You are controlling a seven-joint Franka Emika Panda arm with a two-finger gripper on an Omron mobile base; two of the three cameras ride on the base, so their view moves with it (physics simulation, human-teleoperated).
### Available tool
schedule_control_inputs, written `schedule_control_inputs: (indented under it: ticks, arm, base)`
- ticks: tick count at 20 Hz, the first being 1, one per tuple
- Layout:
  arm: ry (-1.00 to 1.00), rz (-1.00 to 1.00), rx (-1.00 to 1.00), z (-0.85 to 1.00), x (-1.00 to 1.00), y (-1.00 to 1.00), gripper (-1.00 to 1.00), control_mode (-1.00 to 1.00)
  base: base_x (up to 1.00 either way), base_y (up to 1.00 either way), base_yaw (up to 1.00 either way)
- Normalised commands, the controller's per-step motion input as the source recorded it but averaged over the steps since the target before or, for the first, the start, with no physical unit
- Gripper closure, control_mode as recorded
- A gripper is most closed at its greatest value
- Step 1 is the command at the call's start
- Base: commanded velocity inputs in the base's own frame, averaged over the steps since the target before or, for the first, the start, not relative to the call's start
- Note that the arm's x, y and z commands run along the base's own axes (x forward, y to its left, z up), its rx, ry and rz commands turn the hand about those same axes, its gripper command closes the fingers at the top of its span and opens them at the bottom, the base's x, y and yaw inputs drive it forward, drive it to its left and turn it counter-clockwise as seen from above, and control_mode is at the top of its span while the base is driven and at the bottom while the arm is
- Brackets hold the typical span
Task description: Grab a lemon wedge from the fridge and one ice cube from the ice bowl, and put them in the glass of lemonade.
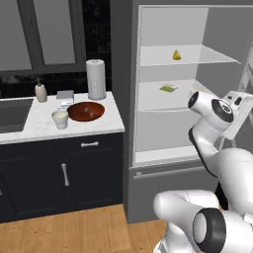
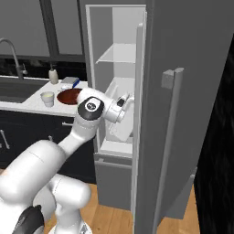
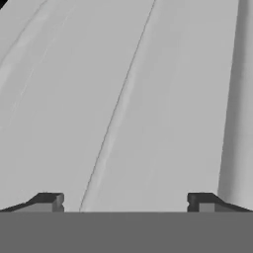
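Note:
The fridge (image 1: 122, 99) stands open with white shelves inside. A tiny yellow lemon wedge (image 1: 176, 55) lies on its upper shelf. On the counter to the left sits the reddish-brown ice bowl (image 1: 86, 111), and the glass of lemonade (image 1: 60, 118) stands just left of it. My gripper (image 3: 126, 205) is open, its two dark fingertips (image 3: 49, 201) wide apart with nothing between them. It faces a plain pale surface at close range. My hand (image 2: 121, 103) is at the level of the fridge's lower shelves, close to the open door (image 2: 183, 114), well below and right of the wedge.
A flat green-yellow packet (image 1: 168, 88) lies on the middle shelf. A paper towel roll (image 1: 96, 79), a soap dispenser (image 1: 41, 92) and a sink (image 1: 12, 113) share the counter. The door's bar handle (image 2: 168, 137) juts out on the right.

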Motion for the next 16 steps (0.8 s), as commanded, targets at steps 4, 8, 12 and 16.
schedule_control_inputs:
  ticks: [4,8,12,16]
  arm:
    - [-0.33,0.0,0.19,-0.01,-0.37,0.02,-1.0,-1.0]
    - [-0.4,0.01,0.28,0.0,-0.44,0.43,-1.0,-1.0]
    - [-0.49,0.02,0.38,-0.14,-0.39,0.88,-1.0,-1.0]
    - [-0.47,0.02,0.4,-0.19,-0.66,0.97,-1.0,-1.0]
  base:
    - [0.0,0.0,0.0]
    - [0.0,0.0,0.0]
    - [0.0,0.0,0.0]
    - [0.0,0.0,0.0]
